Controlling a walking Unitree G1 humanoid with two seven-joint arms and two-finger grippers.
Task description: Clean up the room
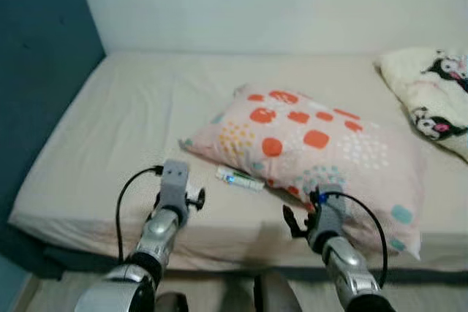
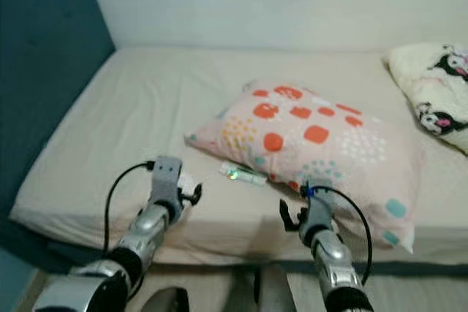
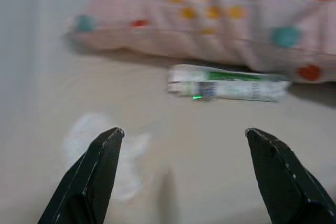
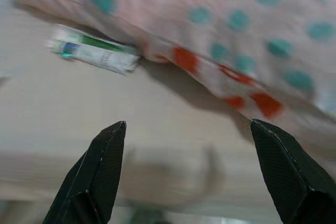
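On the bed a spotted pillow lies, and a small white-green tube lies just beside its near edge. The left hand hovers near the tube with fingers spread, above a pale blurred thing, perhaps a tissue. The right hand is spread too, near the pillow's near edge.

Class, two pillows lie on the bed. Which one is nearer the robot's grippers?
The pink pillow with orange and teal spots, mid-bed just beyond both grippers. The cream cartoon-print pillow lies at the far right.
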